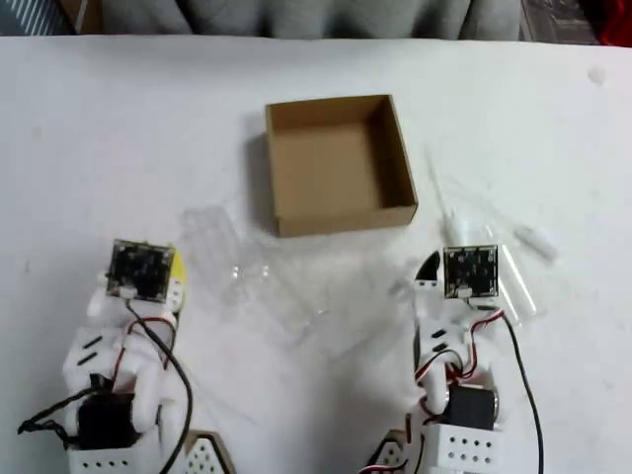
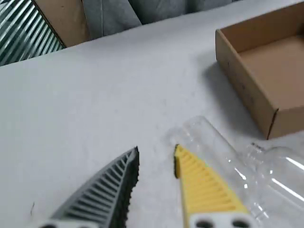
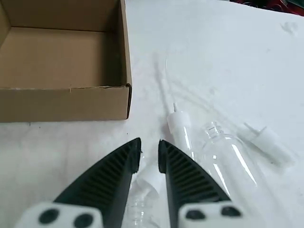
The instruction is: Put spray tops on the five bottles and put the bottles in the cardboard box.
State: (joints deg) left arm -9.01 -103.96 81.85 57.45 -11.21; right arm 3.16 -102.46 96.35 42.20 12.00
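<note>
White table (image 1: 99, 118) holds cardboard box (image 1: 346, 219), bottles (image 3: 232, 159) outside it; left gripper (image 2: 156, 150) wide, right gripper (image 3: 149, 141) narrow

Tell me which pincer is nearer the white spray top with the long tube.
Right. The right pincer sits just beside the spray top; the left pincer is far off on the other side, by a clear bottle.

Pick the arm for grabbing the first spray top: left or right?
Right, probably. A white plastic spray top lies just ahead of the right gripper, beside a clear plastic bottle. The left gripper sits by other clear bottles instead.
</note>
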